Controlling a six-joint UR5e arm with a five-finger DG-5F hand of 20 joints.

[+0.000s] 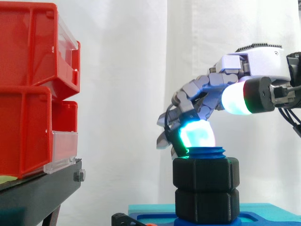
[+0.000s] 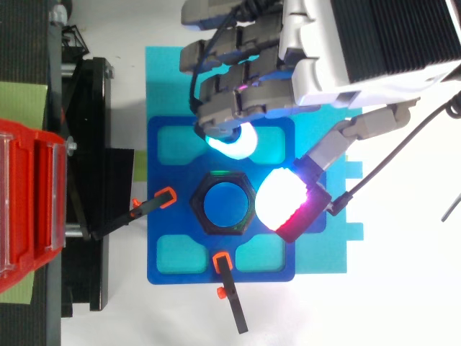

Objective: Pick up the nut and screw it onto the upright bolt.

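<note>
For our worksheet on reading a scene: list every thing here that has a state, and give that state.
bolt: upright, threaded top bare.
lower nut: on the bolt, at its base.
upper nut: on the bolt, resting on the lower nut.
hand: above the bolt, fingers curled, holding nothing.

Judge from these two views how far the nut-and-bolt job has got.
Done, it seems: the black nut sits on the upright blue bolt, threads showing above it, and rests on a second black hexagon. In hand: nothing; the hand hangs curled above the nut, its cyan fingertip by the bolt's top. Left: perhaps a last tightening, then drawing the hand away.
</note>
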